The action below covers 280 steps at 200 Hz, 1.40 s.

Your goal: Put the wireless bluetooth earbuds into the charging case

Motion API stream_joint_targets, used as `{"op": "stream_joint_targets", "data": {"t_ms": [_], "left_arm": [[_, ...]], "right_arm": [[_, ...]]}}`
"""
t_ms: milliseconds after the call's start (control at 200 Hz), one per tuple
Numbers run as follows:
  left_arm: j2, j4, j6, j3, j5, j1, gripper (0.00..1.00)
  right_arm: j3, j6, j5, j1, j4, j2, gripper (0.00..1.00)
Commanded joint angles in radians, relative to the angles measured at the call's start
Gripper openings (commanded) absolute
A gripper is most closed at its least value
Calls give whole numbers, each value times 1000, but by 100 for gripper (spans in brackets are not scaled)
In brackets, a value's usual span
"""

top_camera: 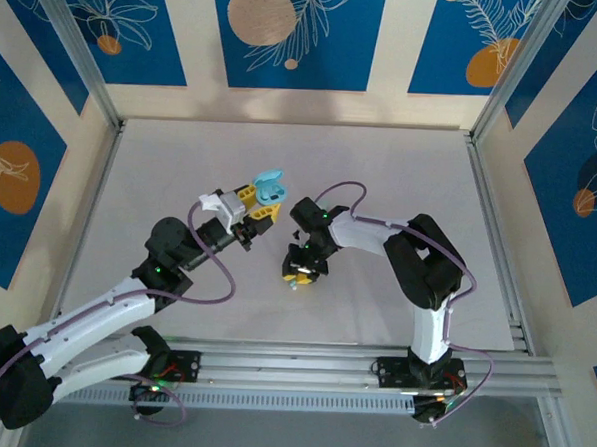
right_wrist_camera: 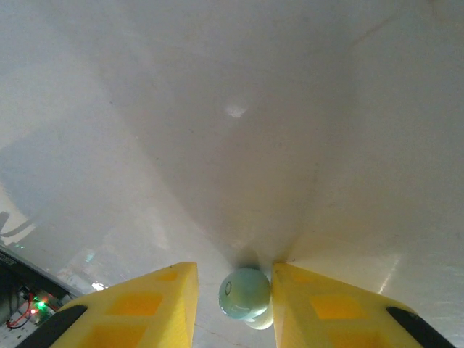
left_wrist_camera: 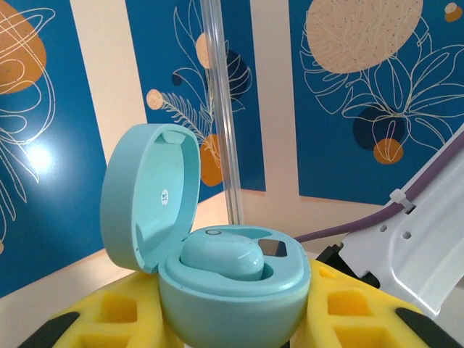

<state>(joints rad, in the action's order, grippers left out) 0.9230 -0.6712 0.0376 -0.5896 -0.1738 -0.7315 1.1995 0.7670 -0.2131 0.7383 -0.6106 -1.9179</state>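
While left pincer [top_camera: 263,200] clamps the case [left_wrist_camera: 232,297], sticker [left_wrist_camera: 164,196] unreadable, right pincer [right_wrist_camera: 233,279] stands narrowly around an earbud [right_wrist_camera: 243,291].

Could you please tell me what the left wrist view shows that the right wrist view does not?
Left wrist view: the open charging case gripped by the left gripper, a seated earbud inside, blue patterned wall behind. Right wrist view: a loose earbud on the white table inside the right gripper, not yet clamped. Shared: yellow fingers along the bottom edge.
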Motion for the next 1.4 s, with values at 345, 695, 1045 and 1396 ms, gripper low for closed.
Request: {"op": "stream_joint_targets", "data": {"t_ms": [345, 695, 1045, 1396], "left_arm": [[-8, -23, 27, 7, 18, -6, 27], [-15, -22, 27, 11, 23, -6, 27], [-12, -20, 26, 9, 22, -5, 27], [55, -40, 8, 1, -22, -6, 27]], "right_arm": [[143, -68, 173, 74, -194, -89, 28], [199, -118, 246, 103, -268, -115, 27], [205, -135, 257, 105, -276, -99, 21], [32, -106, 67, -113, -120, 338, 20]]}}
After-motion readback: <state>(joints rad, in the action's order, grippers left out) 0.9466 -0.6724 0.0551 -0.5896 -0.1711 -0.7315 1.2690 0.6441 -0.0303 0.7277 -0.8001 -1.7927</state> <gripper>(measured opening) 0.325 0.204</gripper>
